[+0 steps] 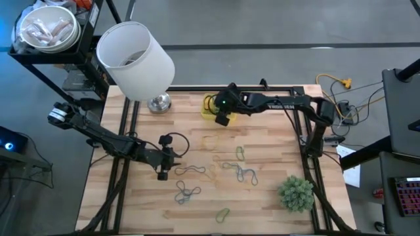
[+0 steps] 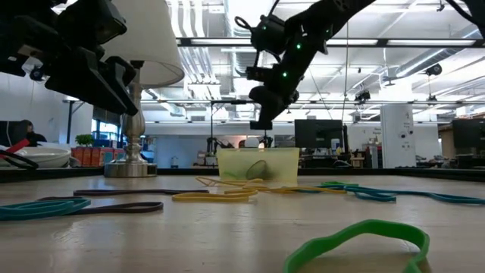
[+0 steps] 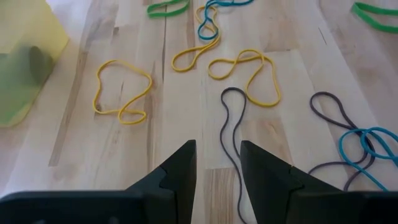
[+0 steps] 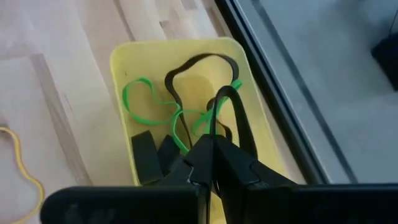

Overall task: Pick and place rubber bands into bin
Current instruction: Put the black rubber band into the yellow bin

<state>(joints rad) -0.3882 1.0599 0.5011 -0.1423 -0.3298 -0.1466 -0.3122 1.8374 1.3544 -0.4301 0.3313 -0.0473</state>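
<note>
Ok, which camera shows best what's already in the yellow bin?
The right wrist view: it looks straight into the bin, showing a green band and a black band inside. The high view has the right claw covering it, the low view shows only its side wall, and the left wrist view clips one corner.

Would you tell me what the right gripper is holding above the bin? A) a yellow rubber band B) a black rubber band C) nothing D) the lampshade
B: the right gripper is shut on a black rubber band that hangs over the bin.
</note>
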